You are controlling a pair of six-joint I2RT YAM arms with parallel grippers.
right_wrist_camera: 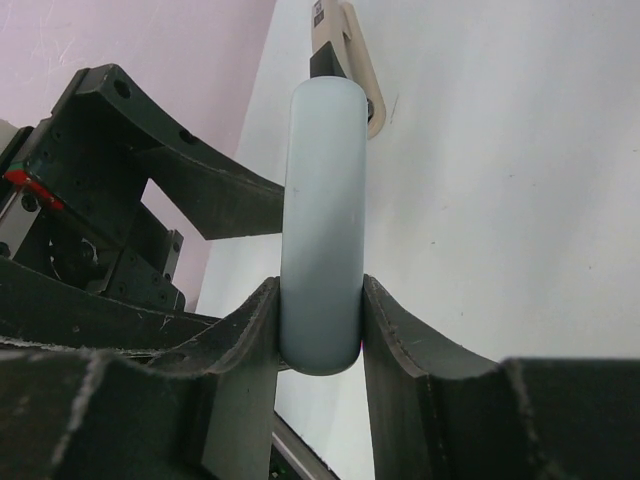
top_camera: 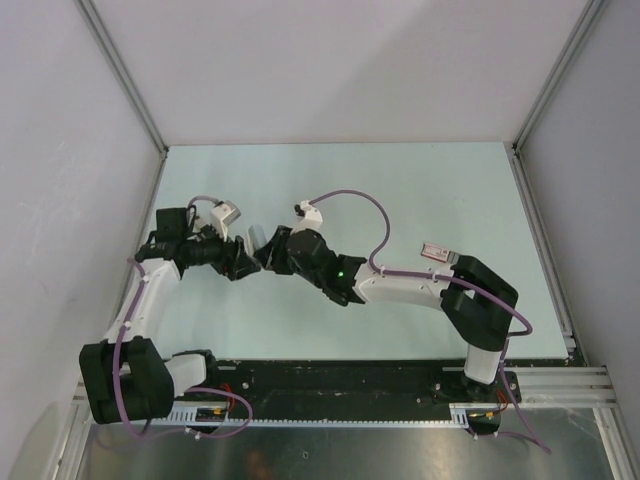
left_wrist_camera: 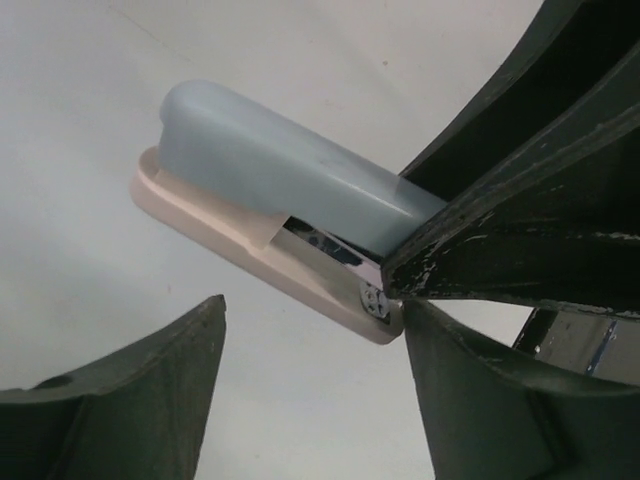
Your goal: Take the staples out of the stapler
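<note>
The stapler [top_camera: 255, 238] is small, with a pale blue top cover [left_wrist_camera: 280, 180] and a cream-pink base [left_wrist_camera: 230, 235]; shiny metal and a staple-bending plate show between them. No slim black stapler is in view. My right gripper [top_camera: 268, 255] is shut on the blue cover's end [right_wrist_camera: 322, 200], one finger on each side [right_wrist_camera: 320, 300], and holds it above the table. My left gripper [top_camera: 238, 262] is open [left_wrist_camera: 312, 330] just below the stapler's front end. Its right finger [left_wrist_camera: 470, 400] touches the base's corner. The right gripper's fingers [left_wrist_camera: 520, 230] fill the upper right of the left wrist view.
A flat pinkish box [top_camera: 437, 250] lies on the table by the right arm's elbow. Grey walls with metal posts close in the pale table [top_camera: 400, 190] at the left, back and right. Purple cables loop over both arms.
</note>
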